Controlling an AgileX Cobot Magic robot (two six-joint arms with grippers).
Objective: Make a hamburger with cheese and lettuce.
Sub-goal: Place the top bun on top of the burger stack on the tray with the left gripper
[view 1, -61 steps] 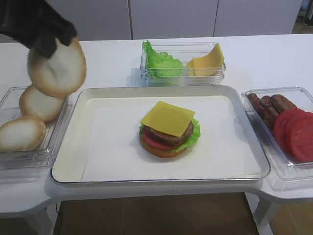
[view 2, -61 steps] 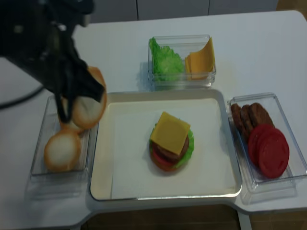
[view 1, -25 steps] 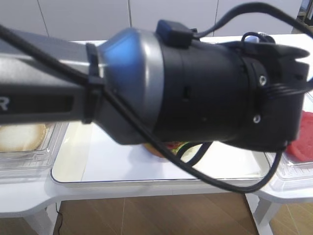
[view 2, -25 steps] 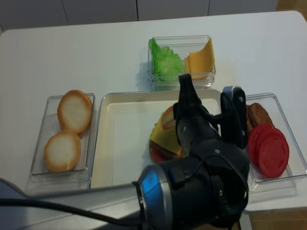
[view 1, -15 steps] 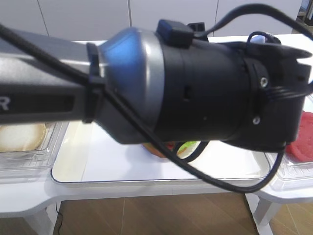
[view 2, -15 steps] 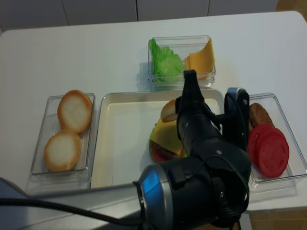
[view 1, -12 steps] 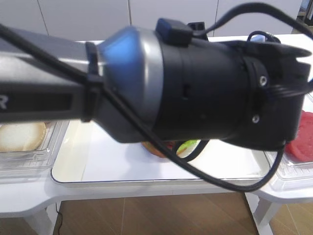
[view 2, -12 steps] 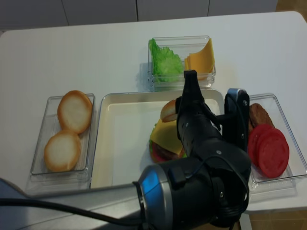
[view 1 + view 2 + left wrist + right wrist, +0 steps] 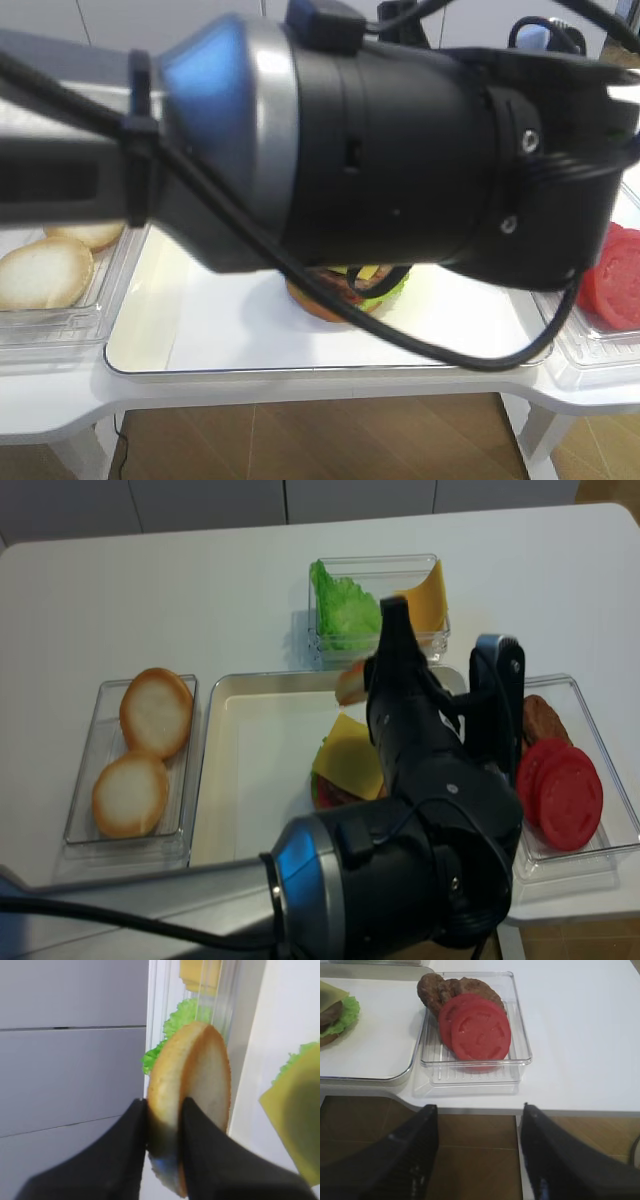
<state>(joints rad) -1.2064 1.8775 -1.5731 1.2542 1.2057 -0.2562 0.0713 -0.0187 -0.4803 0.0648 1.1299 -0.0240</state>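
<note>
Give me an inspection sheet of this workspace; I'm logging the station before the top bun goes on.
Surface: white table, metal tray.
Job's things: open hamburger, cheese topmost, lettuce frilling out.
Clutter: bins of bun halves, lettuce bunch, tomato slices, patties.
Grippers: left gripper clamps a bun half on edge; right gripper open, empty.
Cables: black cable on left arm.
Surroundings: grey cabinets.
</note>
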